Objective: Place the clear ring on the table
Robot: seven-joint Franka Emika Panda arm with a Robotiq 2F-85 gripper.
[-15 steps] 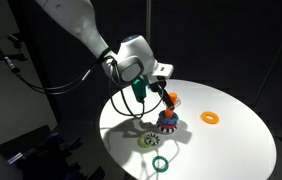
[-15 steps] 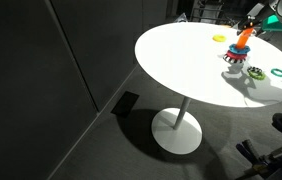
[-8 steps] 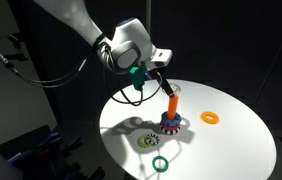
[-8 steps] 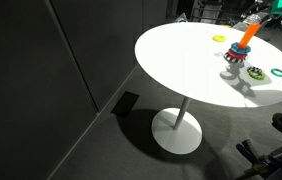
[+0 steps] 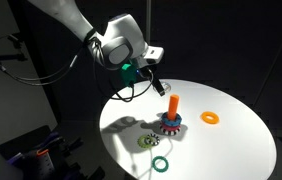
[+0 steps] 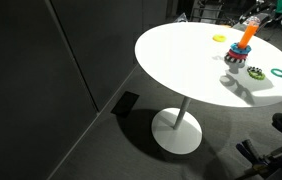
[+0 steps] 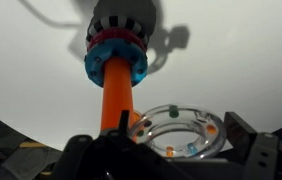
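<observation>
My gripper (image 7: 181, 147) is shut on the clear ring (image 7: 184, 131), a see-through ring with coloured beads inside. It holds the ring in the air, beside and above the top of the orange post (image 7: 116, 95) of the ring stacker (image 5: 170, 119). In an exterior view the gripper (image 5: 153, 82) hangs up and to the left of the stacker, above the round white table (image 5: 241, 140). The table also shows in the other views (image 6: 181, 60) (image 7: 41, 60). The stacker (image 6: 243, 52) still carries blue and red rings at its base.
Loose rings lie on the table: an orange ring (image 5: 211, 117), a green ring (image 5: 159, 164) and a pale patterned ring (image 5: 147, 141). Near the stacker lie a yellow ring (image 6: 219, 38) and a green ring (image 6: 279, 72). The room around is dark.
My gripper has risen and moved away from the orange post's top, carrying the clear ring off the post. The stacker has not moved.
</observation>
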